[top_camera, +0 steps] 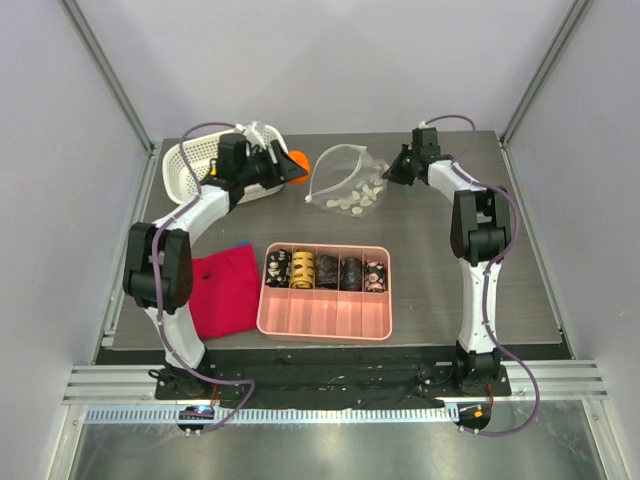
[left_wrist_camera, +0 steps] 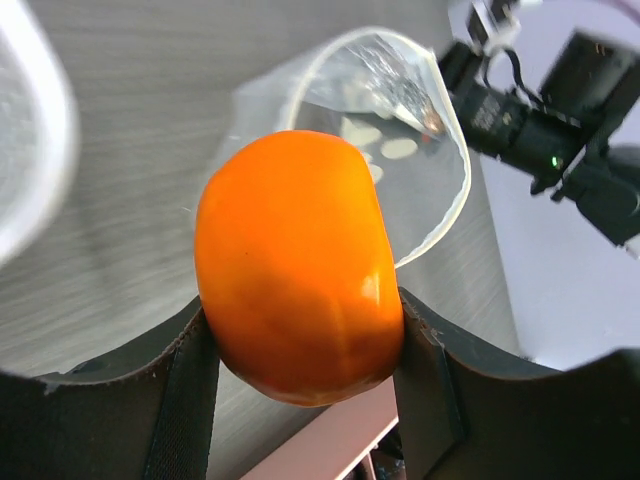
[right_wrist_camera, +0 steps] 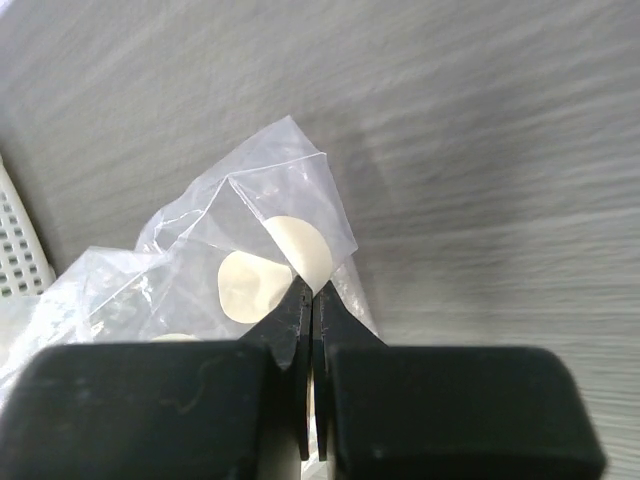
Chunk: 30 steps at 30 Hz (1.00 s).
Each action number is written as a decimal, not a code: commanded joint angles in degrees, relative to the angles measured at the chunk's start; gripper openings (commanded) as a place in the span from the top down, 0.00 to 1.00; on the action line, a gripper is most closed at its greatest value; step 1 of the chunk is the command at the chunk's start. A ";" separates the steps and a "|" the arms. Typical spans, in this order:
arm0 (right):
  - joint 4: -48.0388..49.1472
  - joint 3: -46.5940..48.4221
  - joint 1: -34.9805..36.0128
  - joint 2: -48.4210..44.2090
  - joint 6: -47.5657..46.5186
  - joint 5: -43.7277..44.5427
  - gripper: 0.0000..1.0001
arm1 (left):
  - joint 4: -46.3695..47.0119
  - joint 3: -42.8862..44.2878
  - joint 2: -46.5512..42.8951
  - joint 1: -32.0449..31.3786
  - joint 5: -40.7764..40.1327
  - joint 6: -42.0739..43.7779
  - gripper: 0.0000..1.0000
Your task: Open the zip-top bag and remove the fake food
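Orange fake food (left_wrist_camera: pixel 295 295) sits clamped in the left tool (left_wrist_camera: pixel 300 338), held just outside the zip-top bag (top_camera: pixel 345 178), which lies open-mouthed on the desk (top_camera: pixel 450 270). At its far corner the right tool (right_wrist_camera: pixel 312 305) pinches the film tight (probably anchoring it against dragging).

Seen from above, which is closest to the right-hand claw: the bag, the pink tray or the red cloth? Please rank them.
1. The bag: at the back, its corner pinched in the right gripper.
2. The pink tray: front centre, apart from the gripper.
3. The red cloth: front left, beyond the tray.
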 commanded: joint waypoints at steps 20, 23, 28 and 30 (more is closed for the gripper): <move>-11.61 4.67 -1.56 -11.84 -10.59 13.28 0.33 | -8.32 28.67 20.89 17.51 -13.93 -4.70 0.45; -13.28 3.18 -1.47 -14.31 -11.65 16.96 0.31 | -11.39 32.01 22.22 17.68 -15.51 -3.73 0.13; -14.78 0.54 -0.07 -19.23 -11.30 21.44 0.21 | -15.00 31.77 18.63 17.60 -17.62 -3.64 0.00; -15.49 -1.30 0.81 -20.81 -10.86 22.67 0.13 | -15.44 28.26 16.08 17.33 -18.76 -3.81 0.00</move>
